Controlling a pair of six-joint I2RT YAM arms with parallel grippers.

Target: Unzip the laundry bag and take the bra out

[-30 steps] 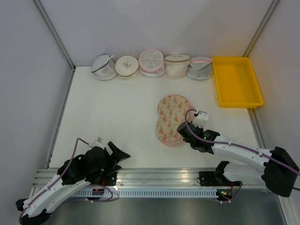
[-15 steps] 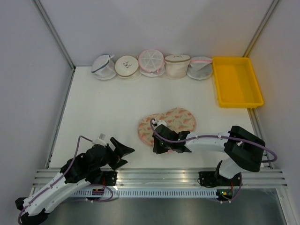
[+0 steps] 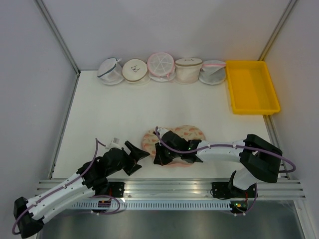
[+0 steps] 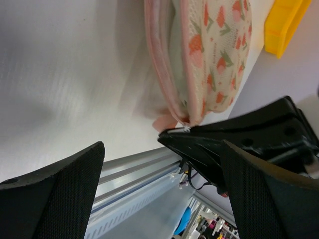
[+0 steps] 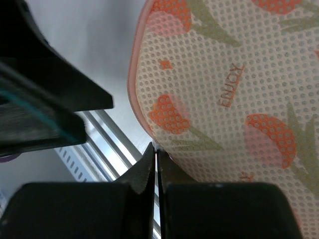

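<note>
Just left of the laundry bag (image 3: 189,132), our left pincer (image 3: 137,151) gapes wide, empty. The bag's near edge is held up off the white bench (image 3: 114,109); we see no opening and no bra, so we judge nearly everything is left to do. At its near edge our right pincer (image 5: 155,149) is pinched tight on the pink trim. Beyond the bag sit round mesh bags (image 3: 160,67) and, rightward, a yellow tray (image 3: 230,84); pale walls enclose all.

Five round mesh bags (image 3: 160,66) are lined along the bench's (image 3: 114,114) far edge; a yellow tray (image 3: 251,87) is set far right.
</note>
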